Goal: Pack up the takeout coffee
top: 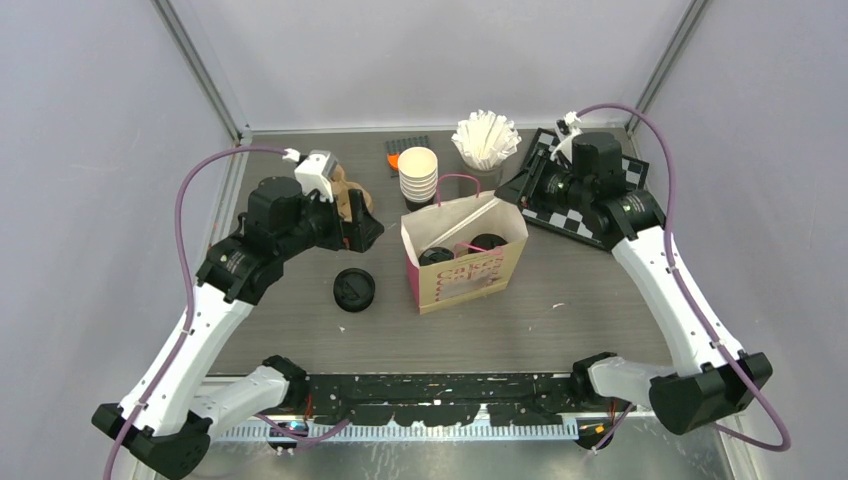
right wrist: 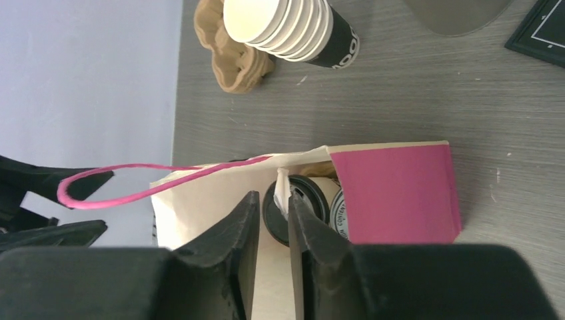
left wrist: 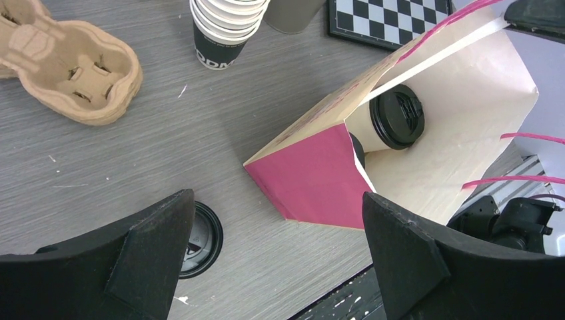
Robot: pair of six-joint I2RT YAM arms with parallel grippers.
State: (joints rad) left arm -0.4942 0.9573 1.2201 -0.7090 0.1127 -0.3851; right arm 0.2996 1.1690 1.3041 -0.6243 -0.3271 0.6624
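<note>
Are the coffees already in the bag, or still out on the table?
In. Two black-lidded cups stand inside the open paper bag; a loose lid lies outside.

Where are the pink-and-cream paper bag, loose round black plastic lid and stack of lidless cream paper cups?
pink-and-cream paper bag [top: 470, 278]: top external view, front wall.
loose round black plastic lid [top: 354, 289]: top external view, centre.
stack of lidless cream paper cups [top: 418, 162]: top external view, top cup.
</note>
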